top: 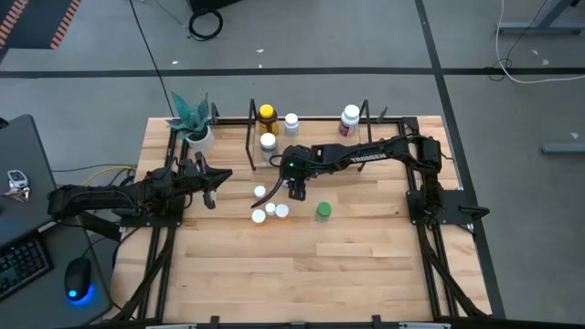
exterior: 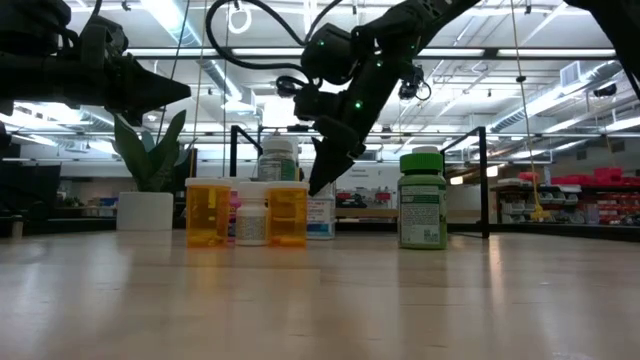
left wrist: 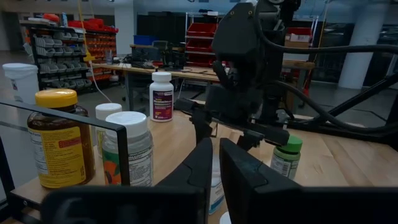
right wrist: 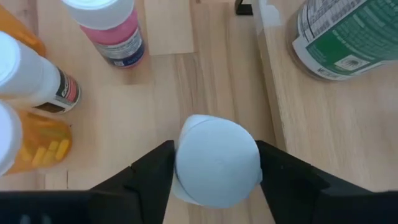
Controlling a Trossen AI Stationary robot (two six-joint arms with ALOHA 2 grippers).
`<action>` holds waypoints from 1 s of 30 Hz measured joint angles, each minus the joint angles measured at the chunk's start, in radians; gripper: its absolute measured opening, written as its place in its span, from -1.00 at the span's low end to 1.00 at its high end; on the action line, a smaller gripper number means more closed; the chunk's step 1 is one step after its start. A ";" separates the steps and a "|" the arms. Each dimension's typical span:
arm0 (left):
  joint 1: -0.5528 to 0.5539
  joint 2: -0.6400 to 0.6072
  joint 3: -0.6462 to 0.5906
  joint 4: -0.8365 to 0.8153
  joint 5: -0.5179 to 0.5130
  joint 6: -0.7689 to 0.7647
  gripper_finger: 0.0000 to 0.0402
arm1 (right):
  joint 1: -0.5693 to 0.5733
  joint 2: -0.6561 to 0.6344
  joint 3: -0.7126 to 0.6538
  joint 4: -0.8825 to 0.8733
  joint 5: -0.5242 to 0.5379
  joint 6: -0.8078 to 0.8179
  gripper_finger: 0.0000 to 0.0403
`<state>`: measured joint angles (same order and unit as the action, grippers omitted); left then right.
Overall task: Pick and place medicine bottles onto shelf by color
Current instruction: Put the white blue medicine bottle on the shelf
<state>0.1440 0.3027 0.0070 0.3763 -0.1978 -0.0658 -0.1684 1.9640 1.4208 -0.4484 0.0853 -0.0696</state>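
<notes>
My right gripper (top: pixel 294 189) reaches down at a slant near the table's middle, its fingers on either side of the white cap (right wrist: pixel 217 163) of a small medicine bottle (exterior: pixel 322 214) that stands on the table. Close by stand two orange bottles (exterior: pixel 208 212), a small white one (exterior: pixel 251 222), a pink-labelled one (right wrist: pixel 115 34) and a green bottle (top: pixel 324 211). On the shelf (top: pixel 252 128) at the far edge stand a yellow-capped amber bottle (top: pixel 267 115) and white-capped ones (top: pixel 350 116). My left gripper (top: pixel 208 189) waits shut at the left. My right gripper pinches the bottle's white cap between its two fingers (right wrist: pixel 158 171), one on each side of the round cap. The fingers come slanting down from above and from the table's right. The bottle stands upright with its base on the table.
A white pot with a green plant (top: pixel 195 123) stands at the far left corner. A green-labelled bottle (right wrist: pixel 339 34) stands on the shelf's wooden base just beyond the gripper. The near half of the table (top: pixel 302 274) is bare wood.
</notes>
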 joint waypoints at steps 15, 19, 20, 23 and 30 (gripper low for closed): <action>0.000 0.000 0.000 0.000 0.000 0.000 -0.84 | -0.013 -0.059 0.012 -0.005 -0.042 0.000 0.02; 0.000 0.000 0.000 0.000 0.000 0.000 -0.81 | -0.026 -0.104 0.040 -0.027 -0.068 0.007 0.00; 0.000 0.000 0.000 0.000 0.000 0.000 -0.81 | -0.030 -0.116 0.047 -0.027 -0.068 0.007 -0.01; 0.000 0.000 0.000 0.000 0.000 0.000 -0.80 | -0.047 -0.145 0.056 -0.024 -0.068 0.006 0.00; 0.000 0.000 0.000 0.000 0.000 0.000 -0.84 | -0.091 -0.177 0.056 -0.034 -0.068 0.001 0.01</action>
<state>0.1440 0.3025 0.0070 0.3763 -0.1974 -0.0658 -0.2591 1.7874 1.4765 -0.4825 0.0174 -0.0690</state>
